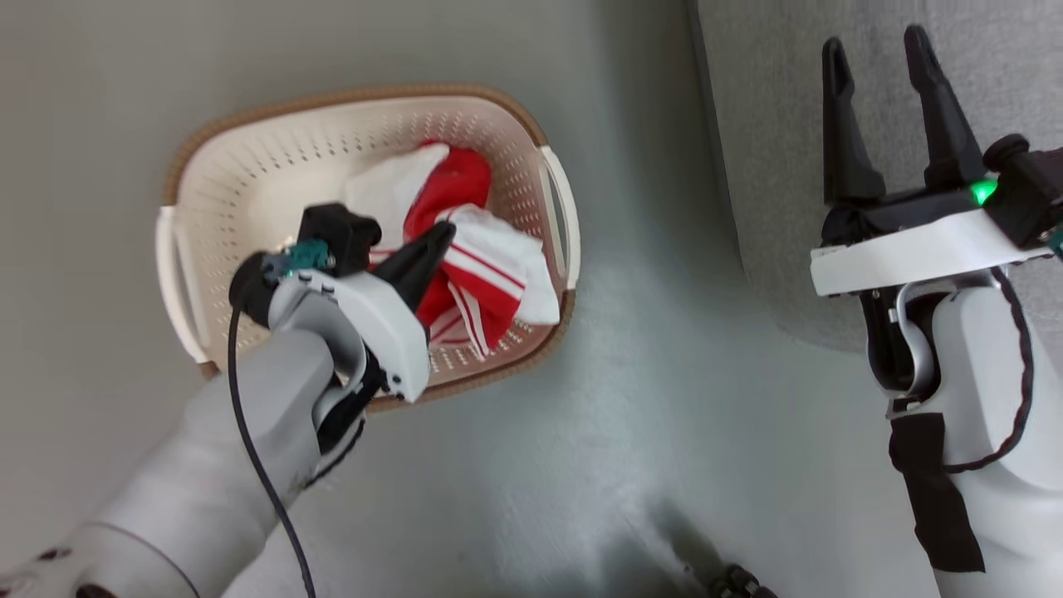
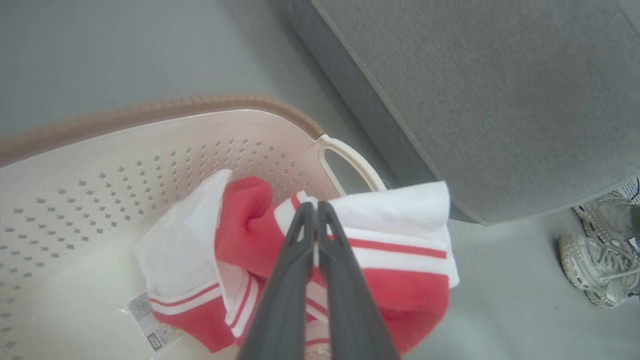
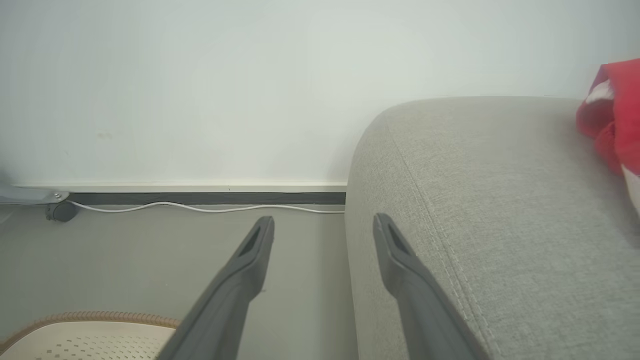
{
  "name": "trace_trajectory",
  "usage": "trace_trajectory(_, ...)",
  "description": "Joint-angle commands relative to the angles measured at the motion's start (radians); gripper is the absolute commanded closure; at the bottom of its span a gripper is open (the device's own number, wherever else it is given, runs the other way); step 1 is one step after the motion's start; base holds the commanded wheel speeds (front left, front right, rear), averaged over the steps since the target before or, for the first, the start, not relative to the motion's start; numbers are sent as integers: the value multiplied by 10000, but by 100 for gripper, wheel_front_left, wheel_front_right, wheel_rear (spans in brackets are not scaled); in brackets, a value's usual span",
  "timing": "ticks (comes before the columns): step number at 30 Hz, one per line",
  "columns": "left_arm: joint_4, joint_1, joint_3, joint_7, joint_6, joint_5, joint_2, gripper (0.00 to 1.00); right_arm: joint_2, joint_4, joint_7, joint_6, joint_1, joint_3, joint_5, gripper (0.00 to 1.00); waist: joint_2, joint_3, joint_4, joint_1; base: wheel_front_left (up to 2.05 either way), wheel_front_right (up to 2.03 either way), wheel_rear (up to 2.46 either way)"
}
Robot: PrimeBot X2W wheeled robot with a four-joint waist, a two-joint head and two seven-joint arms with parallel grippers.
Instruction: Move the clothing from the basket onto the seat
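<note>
A plain pale wall (image 3: 200,75) met a smooth grey floor (image 1: 648,432) at a dark skirting (image 3: 200,198), a white cable (image 3: 200,208) running along it. A grey couch (image 3: 500,225) stood by the wall, pale trainers (image 2: 597,265) on the floor near its corner. The light was soft.

Red-and-white striped clothing (image 1: 461,178), brown-rimmed cream perforated basket (image 1: 266,166), grey seat (image 1: 764,149)

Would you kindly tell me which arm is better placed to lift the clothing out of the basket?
Left. The left gripper is shut on the clothing inside the basket, so it likely only needs to lift. The right gripper is open, away at the seat's edge.
</note>
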Motion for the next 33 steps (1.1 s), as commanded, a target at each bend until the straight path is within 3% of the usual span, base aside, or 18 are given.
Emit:
trace_trajectory(1,-216,367,404,-102,-6,162,71,100,-1,-82,-103,31,446,58,-136,0,0,-653,350,0,0,0,0)
trace_trajectory(17,-1717,3072,3763,-104,-6,2147,-295,100,-546,1052,-103,31,1591,53,-255,0,0,-3749,1599,0,0,0,0)
trace_trajectory(33,-3261,4114,4546,-104,-6,3179,-179,100,-510,1473,-103,31,3210,-276,-262,0,0,-6021,2569,0,0,0,0)
